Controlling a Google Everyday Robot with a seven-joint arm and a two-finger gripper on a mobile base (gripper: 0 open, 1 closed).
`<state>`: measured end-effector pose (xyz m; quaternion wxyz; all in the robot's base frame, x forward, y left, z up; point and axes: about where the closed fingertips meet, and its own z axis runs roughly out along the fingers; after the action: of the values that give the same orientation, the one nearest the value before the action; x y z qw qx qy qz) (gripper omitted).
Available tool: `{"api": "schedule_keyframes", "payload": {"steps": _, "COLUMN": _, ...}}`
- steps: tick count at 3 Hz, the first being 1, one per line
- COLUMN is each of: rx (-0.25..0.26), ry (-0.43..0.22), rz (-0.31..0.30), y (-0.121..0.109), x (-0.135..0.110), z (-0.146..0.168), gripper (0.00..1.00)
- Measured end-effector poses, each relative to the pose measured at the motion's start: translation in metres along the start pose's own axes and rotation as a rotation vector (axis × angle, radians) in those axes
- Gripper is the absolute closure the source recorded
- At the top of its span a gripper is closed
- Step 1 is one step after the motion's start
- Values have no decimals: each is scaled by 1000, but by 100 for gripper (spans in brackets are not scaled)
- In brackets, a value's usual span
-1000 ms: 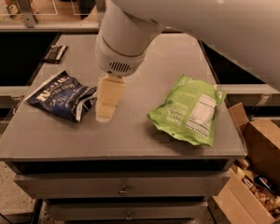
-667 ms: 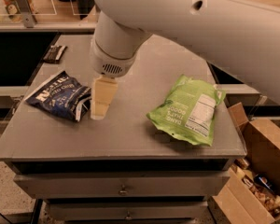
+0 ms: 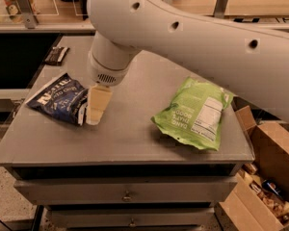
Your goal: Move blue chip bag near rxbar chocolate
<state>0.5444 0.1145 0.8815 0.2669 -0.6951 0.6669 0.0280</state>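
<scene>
The blue chip bag [image 3: 59,99] lies wrinkled on the left side of the grey table top [image 3: 130,134]. The rxbar chocolate [image 3: 56,55] lies flat at the table's far left corner, well behind the bag. My gripper [image 3: 95,110] hangs from the white arm, its cream-coloured fingers [image 3: 97,105] pointing down at the bag's right edge, touching or nearly touching it. The arm covers much of the table's back.
A lime-green bag [image 3: 195,112] with a white nutrition label lies on the right half of the table. Cardboard boxes [image 3: 265,177] stand on the floor to the right. Drawers [image 3: 127,194] sit below the table top. A counter runs behind.
My gripper has moved left towards the blue chip bag and now stands at its right edge. The bags and the bar have not moved.
</scene>
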Motion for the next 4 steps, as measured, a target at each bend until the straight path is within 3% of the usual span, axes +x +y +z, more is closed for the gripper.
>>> {"api": "schedule_keyframes", "payload": {"steps": 2, "rx": -34, "ry": -39, "rz": 33, "y": 2, "x": -4, "z": 33, "gripper": 0}}
{"api": "schedule_keyframes", "payload": {"steps": 3, "rx": -51, "ry": -60, "rz": 15, "y": 6, "x": -17, "z": 43, "gripper": 17}}
{"api": "schedule_keyframes", "payload": {"steps": 4, "rx": -83, "ry": -41, "rz": -4, "y": 9, "x": -28, "z": 52, "gripper": 39}}
